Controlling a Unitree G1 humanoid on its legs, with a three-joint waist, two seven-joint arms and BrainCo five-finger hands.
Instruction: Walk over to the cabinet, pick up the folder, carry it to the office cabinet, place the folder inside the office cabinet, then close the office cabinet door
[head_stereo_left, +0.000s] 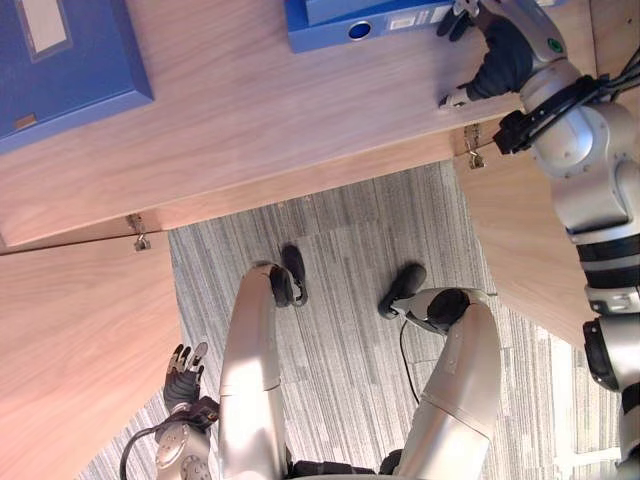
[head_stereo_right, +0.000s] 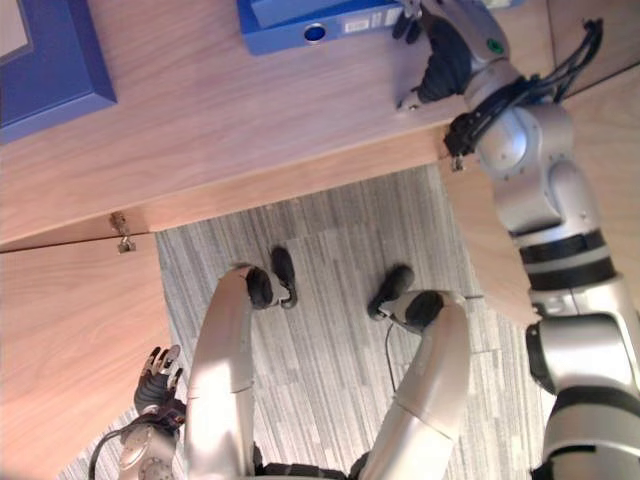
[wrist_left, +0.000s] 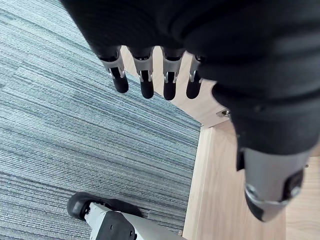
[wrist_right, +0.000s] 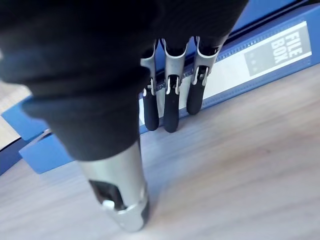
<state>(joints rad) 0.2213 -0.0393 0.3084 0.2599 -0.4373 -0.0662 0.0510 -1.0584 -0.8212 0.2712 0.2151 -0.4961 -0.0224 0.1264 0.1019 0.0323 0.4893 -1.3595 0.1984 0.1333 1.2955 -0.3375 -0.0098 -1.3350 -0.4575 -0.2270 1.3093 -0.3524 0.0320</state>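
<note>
On the light wood cabinet shelf (head_stereo_left: 260, 120), the blue box-file folder (head_stereo_left: 320, 35) lies flat, long spine crosswise, directly ahead of the nearer right hand (head_stereo_left: 500, 60), whose straight, released fingers (wrist_right: 170, 110) reach the spine's right end; the left hand (head_stereo_left: 185, 380) hangs relaxed, well apart.

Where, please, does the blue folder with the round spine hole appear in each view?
Left eye view: folder at top edge, beside the right hand.
Right eye view: folder at top, centre to right.
Right wrist view: folder just past the fingers.
Left wrist view: faces the carpet.
Landmark: right hand.
</note>
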